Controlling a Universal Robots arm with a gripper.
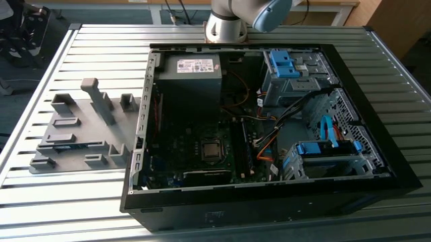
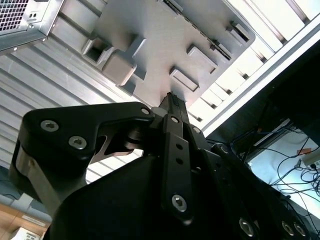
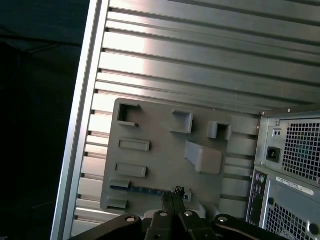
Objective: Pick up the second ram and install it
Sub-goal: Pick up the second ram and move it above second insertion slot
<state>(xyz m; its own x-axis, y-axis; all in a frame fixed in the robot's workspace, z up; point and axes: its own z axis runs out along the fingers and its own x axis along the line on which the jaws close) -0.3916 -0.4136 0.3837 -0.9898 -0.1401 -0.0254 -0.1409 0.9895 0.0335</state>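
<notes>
Exterior view: you looked down on the open case (image 1: 269, 201) | both wrist views: shared the grey holder plate (image 3: 160, 165) (image 2: 150, 55) below.

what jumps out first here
An open PC case sits on the slatted table, motherboard bare. On the exterior view's left of it a grey holder plate carries the ram. In the first wrist view the gripper, fingers shut, hangs over that plate near the ram.

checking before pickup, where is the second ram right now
The second ram lies on the grey holder plate, which sits on the slatted table at the exterior view's left of the open computer case.
</notes>
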